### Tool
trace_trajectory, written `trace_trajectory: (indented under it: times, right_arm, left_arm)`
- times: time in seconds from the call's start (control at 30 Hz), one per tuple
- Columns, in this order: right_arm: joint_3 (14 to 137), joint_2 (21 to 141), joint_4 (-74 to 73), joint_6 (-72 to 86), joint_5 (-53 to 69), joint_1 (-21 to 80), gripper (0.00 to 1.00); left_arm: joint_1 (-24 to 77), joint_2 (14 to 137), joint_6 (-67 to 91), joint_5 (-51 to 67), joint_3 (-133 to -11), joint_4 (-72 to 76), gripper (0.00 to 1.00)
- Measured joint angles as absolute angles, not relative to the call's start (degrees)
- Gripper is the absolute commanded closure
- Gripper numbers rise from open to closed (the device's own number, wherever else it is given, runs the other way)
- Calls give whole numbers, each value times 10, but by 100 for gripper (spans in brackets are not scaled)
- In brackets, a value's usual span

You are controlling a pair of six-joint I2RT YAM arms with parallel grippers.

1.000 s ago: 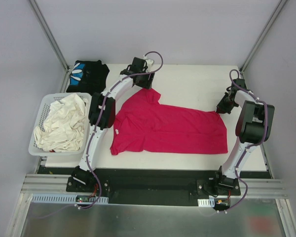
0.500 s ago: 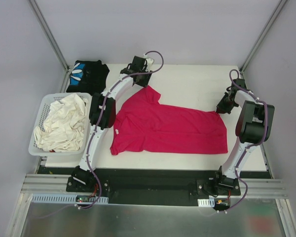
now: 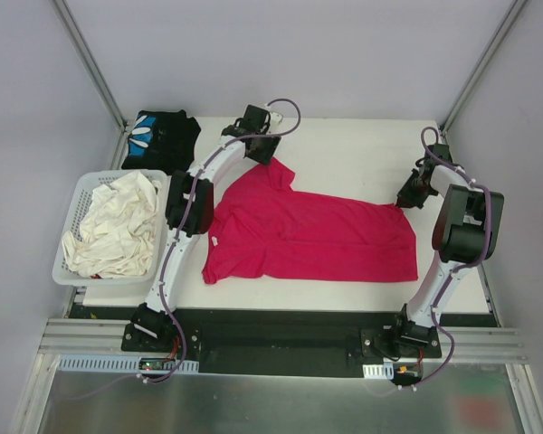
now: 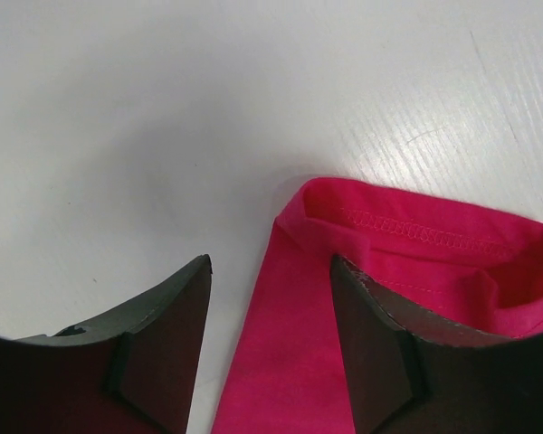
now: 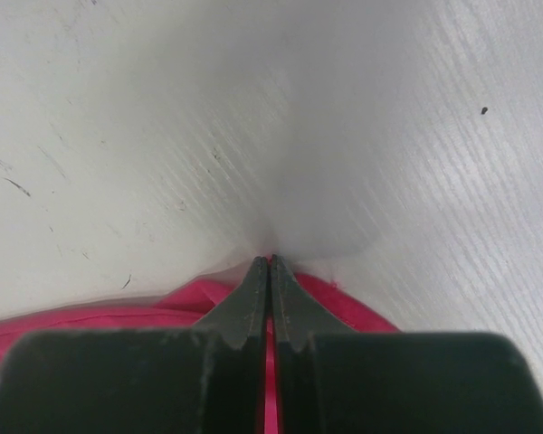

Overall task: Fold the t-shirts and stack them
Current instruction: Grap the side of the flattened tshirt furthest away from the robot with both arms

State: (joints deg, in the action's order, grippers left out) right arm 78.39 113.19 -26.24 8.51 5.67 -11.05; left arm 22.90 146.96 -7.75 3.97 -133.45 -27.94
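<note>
The magenta-red t-shirt (image 3: 308, 237) lies spread flat across the middle of the table, collar toward the left. Its far sleeve (image 4: 416, 249) points to the back. My left gripper (image 3: 263, 148) hovers open over that sleeve, and in the left wrist view the gripper (image 4: 271, 262) straddles the sleeve's edge without clamping it. My right gripper (image 3: 406, 198) is shut on the shirt's far right hem corner; the right wrist view shows the gripper (image 5: 270, 260) pinching red cloth (image 5: 344, 303). The black t-shirt (image 3: 161, 137) with a blue-and-white print sits folded at the back left corner.
A white lattice basket (image 3: 89, 179) holding crumpled white cloth (image 3: 118, 226) stands at the left edge of the table, beside the left arm. Metal frame posts rise at the back corners. Bare white table (image 3: 362, 149) lies behind the shirt.
My left gripper shifted slightly back over the sleeve and returned; the sleeve tip moved a little. The right arm and the rest of the shirt have not moved.
</note>
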Motion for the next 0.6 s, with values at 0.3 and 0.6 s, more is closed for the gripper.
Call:
trace_trajectory:
  times: [0.3,0.6]
  right_arm:
    - [781,1132,-262,85,67,-110,99]
    - [780,1132,-262,85,72,-110,99]
  left_arm:
    - [229,1471,-71,49,-1374,-284,45]
    - [241,1471,-63,72,-1375,-286,47]
